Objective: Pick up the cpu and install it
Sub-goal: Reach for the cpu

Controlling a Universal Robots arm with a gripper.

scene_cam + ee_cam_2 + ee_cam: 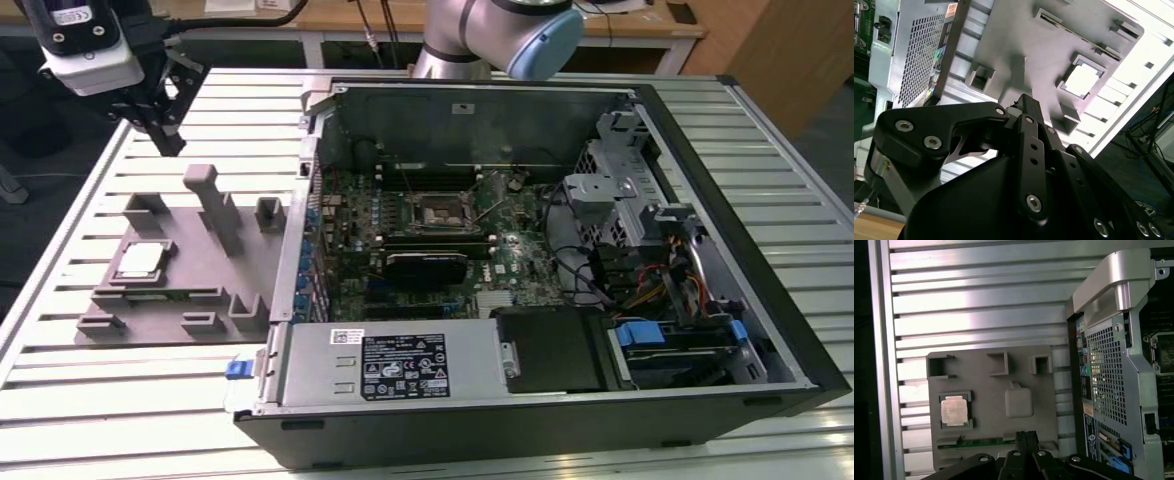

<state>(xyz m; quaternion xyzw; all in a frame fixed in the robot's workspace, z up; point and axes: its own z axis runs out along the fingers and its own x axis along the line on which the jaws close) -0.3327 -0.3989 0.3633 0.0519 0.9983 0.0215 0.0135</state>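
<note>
One black gripper [170, 146] on the silver arm hangs in the exterior view over the far corner of the slatted aluminium table [120, 400], at the exterior view's left, with nothing in its grasp. Nearer the camera lies a grey plastic fixture block [200, 290] with upright posts. The small flat square cpu [140, 262] with a silvery metal top sits in a square recess on it, well apart from the gripper. At the exterior view's right an open black computer case [747, 250] lies on its side, with a green motherboard [521, 260] inside and a black square socket frame [441, 210] near the board's middle.

In the second wrist view the gripper [1025, 99] shows from behind its black linkages, which narrow to a point above the fixture block [1019, 45]. The cpu [1083, 80] glares white in its recess beyond the tips, untouched. The case's perforated metal side [919, 55] lies near.

In the first wrist view the gripper [1026, 434] has its two fingertips [1021, 437] pressed together with nothing between them, over the edge of the fixture block [984, 390]. The cpu [955, 410] rests in its recess, apart from the tips, beside a rounded grey square pad [1019, 402].
</note>
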